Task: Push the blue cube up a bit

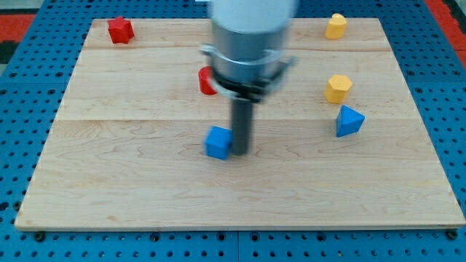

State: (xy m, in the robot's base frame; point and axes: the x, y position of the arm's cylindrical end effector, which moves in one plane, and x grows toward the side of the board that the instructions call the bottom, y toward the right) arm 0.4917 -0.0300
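We see a pale wooden board (145,182) made of long planks joined side by side, their seams running across the view from left to right. The grain is light and even, and soft overhead light leaves a mild sheen on it. Beneath and around the board lies a blue perforated panel (29,80), dotted with regular rows of small holes. At the view's top corners we make out red patches (445,10) beyond the blue.

My tip (240,152) on wooden board (131,182), touching blue cube (218,143) on cube's right side. Red block (207,81) partly hidden behind arm. Red block (120,30) top left. Two yellow blocks (336,25) (338,88) right; blue triangular block (349,121) below them.
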